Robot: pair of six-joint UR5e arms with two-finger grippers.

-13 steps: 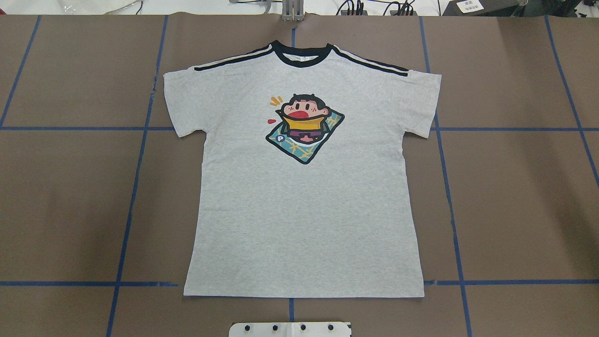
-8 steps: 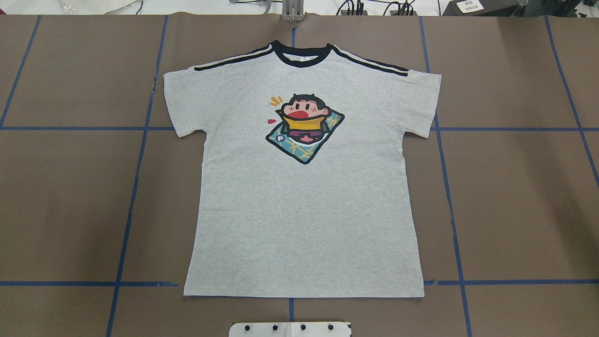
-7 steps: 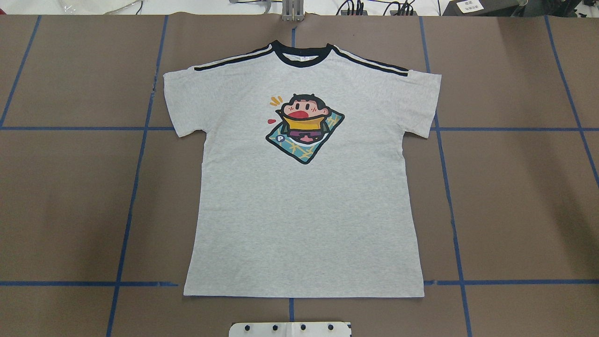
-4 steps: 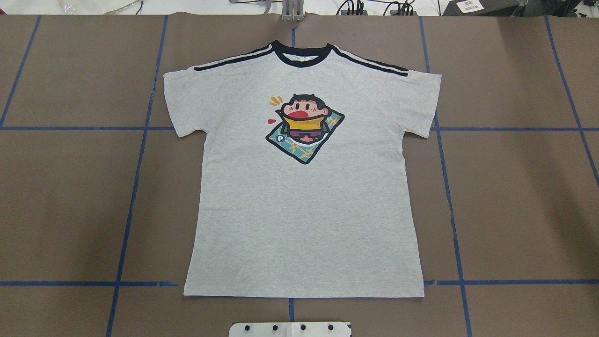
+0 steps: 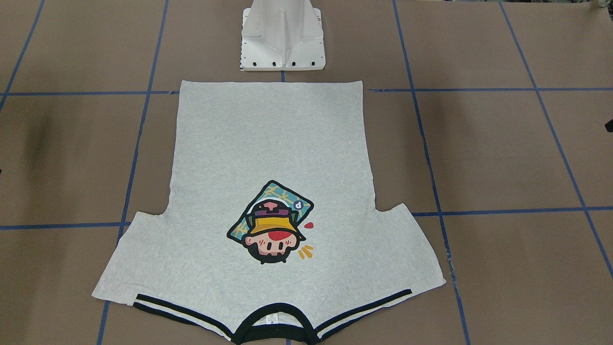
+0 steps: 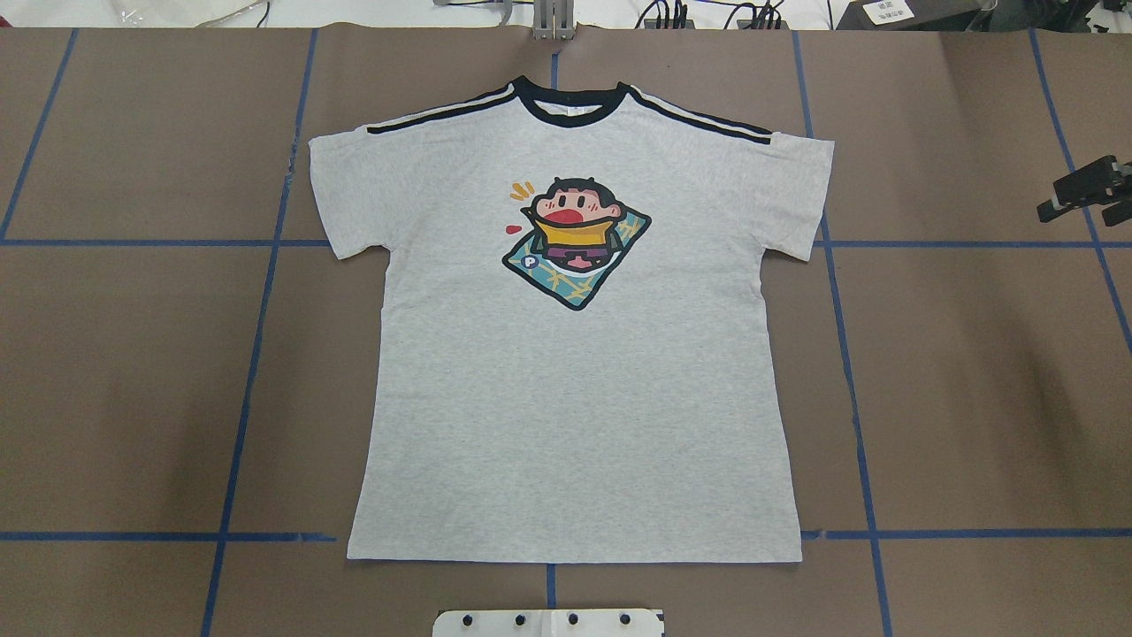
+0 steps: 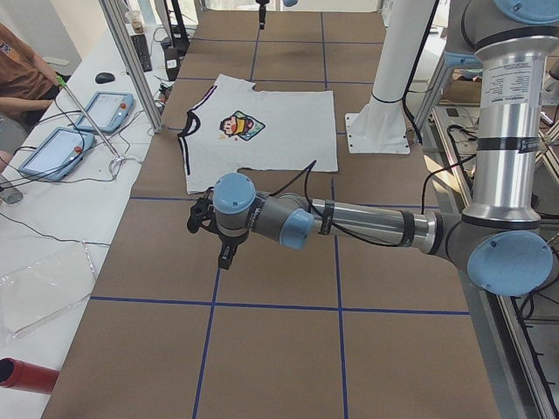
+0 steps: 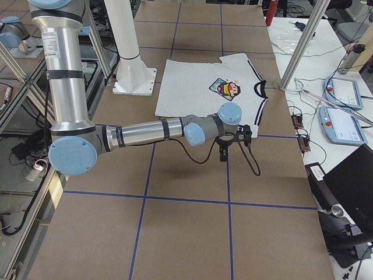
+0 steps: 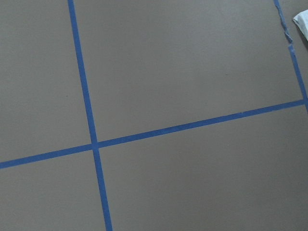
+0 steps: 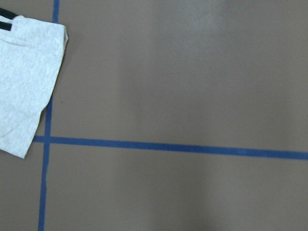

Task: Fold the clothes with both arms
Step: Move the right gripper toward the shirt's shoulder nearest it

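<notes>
Brown table (image 6: 133, 372), T-shirt (image 6: 575, 425) spread flat at its middle

Brown paper crossed with blue tape (image 6: 250, 354) covers the top, and we see the grey shirt lying print up, its hem toward the white pedestal (image 5: 282, 38). Our right gripper (image 6: 1081, 196) hangs over bare paper, well apart from the near sleeve (image 10: 24, 82). Our left gripper (image 7: 214, 234) hangs over bare paper beyond the other side. Neither has hold of the shirt, and both stand wide open

Brown table (image 6: 973, 398) with blue tape grid (image 6: 973, 533), flat grey T-shirt (image 6: 575, 425), white pedestal base (image 5: 282, 52).
</notes>
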